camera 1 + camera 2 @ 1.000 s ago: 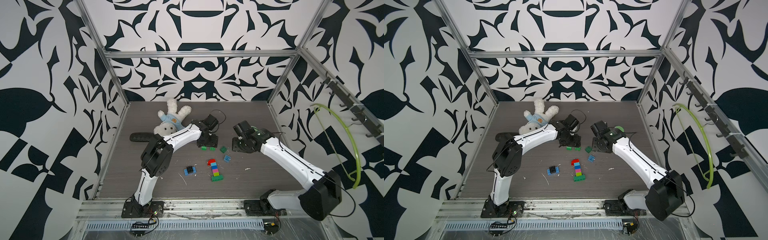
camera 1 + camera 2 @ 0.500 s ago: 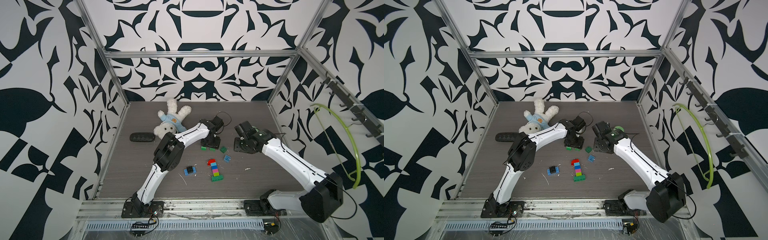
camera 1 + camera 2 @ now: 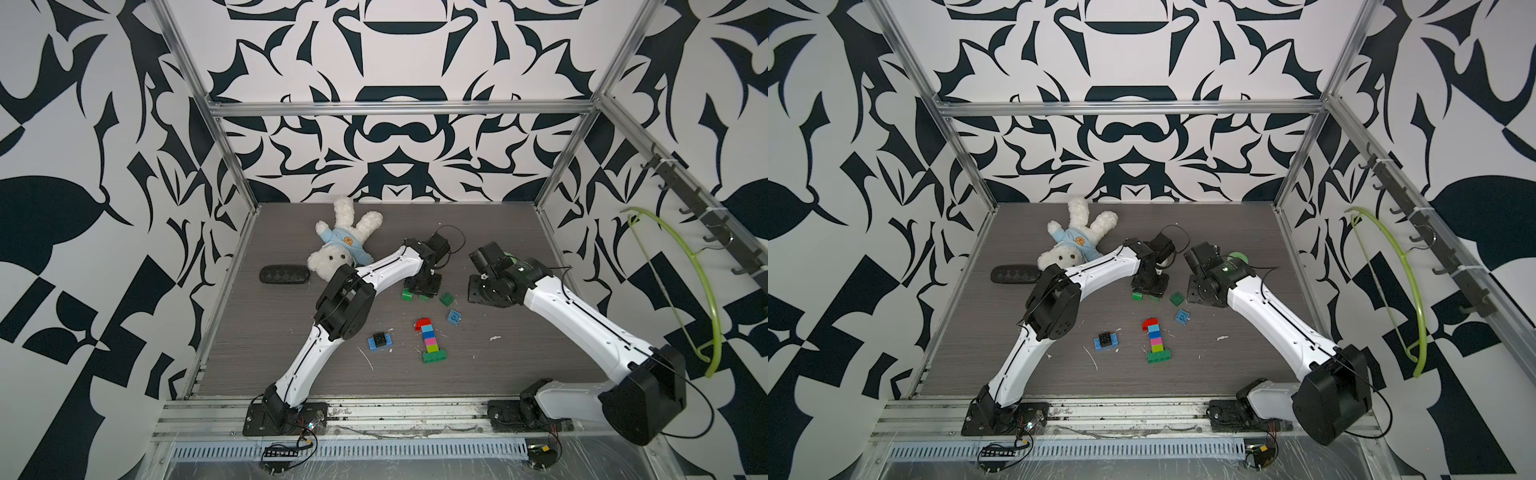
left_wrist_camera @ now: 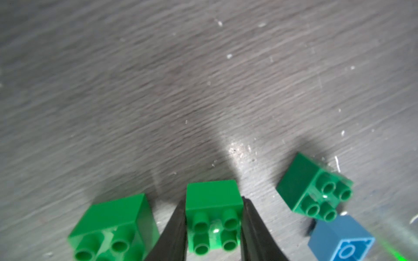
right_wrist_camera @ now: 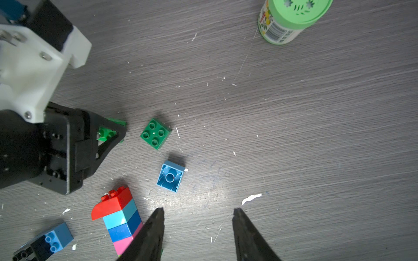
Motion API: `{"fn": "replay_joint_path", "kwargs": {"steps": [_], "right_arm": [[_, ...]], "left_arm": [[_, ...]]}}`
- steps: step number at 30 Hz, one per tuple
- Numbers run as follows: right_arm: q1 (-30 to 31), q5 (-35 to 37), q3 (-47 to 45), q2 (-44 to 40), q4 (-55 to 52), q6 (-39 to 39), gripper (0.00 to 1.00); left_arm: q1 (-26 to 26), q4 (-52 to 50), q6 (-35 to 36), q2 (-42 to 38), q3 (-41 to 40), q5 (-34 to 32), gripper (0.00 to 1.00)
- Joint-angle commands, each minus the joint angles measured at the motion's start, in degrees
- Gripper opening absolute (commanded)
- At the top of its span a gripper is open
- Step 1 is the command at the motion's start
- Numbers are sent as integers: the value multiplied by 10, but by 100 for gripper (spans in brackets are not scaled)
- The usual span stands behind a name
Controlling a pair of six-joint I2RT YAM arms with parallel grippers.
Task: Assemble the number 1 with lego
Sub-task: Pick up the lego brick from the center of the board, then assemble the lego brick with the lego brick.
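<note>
Two grippers noted | left gripper (image 4: 213, 201) was clamped on green brick (image 4: 212, 193) | right gripper (image 5: 198, 210) jaws stood apart above surface (image 5: 294, 135), near light blue brick (image 5: 170, 176)

L arm: stretched fwd, elbow raised, wrist pitched down. Left gripper (image 4: 213, 200) low at the table, jaws pressed against both sides of green brick (image 4: 213, 217). R arm: reaching fwd and inward, right gripper (image 5: 198, 210) pointing down, jaws apart.
</note>
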Motion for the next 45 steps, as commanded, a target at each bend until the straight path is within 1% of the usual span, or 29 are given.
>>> {"fn": "replay_joint_path", "kwargs": {"steps": [1,5,7,10,13,15,18,21,24,27,29,31,33,36,40,45], "right_arm": [[-1,9,5,-7,-10,9,52],[-1,9,8,-8,-11,2,52],[-1,9,12,-10,-14,-3,51],[-1,9,16,-13,-15,-11,51],[-1,12,17,-13,-14,-14,51],[-1,13,17,-13,-12,-16,52],[-1,12,16,-12,-11,-18,52],[-1,12,14,-15,-11,-22,52],[-1,10,13,-18,-11,-26,51],[-1,8,13,-18,-11,-30,51],[-1,9,15,-17,-11,-31,51],[-1,-2,16,-16,-11,-31,51],[-1,-14,16,-15,-12,-31,51],[-1,-19,18,-12,-12,-31,51],[-1,-24,18,-11,-13,-31,51],[-1,-31,18,-8,-12,-33,51]], "left_arm": [[-3,6,8,-17,-16,-16,25],[-6,79,22,-109,-105,-37,17],[-6,106,41,-172,-163,-53,12],[-6,143,89,-275,-265,-78,4],[-6,168,174,-369,-348,-91,0],[-5,173,242,-420,-390,-84,0],[-5,171,343,-481,-440,-54,0],[-4,168,447,-541,-493,-9,0],[-4,147,530,-580,-532,28,0],[-2,100,604,-591,-550,61,0],[-2,67,629,-580,-549,55,0],[-2,36,634,-561,-542,39,0],[-2,25,627,-539,-537,26,0],[-2,15,596,-500,-521,7,0],[-3,10,569,-463,-506,7,0],[-4,24,561,-442,-503,10,4]]}}
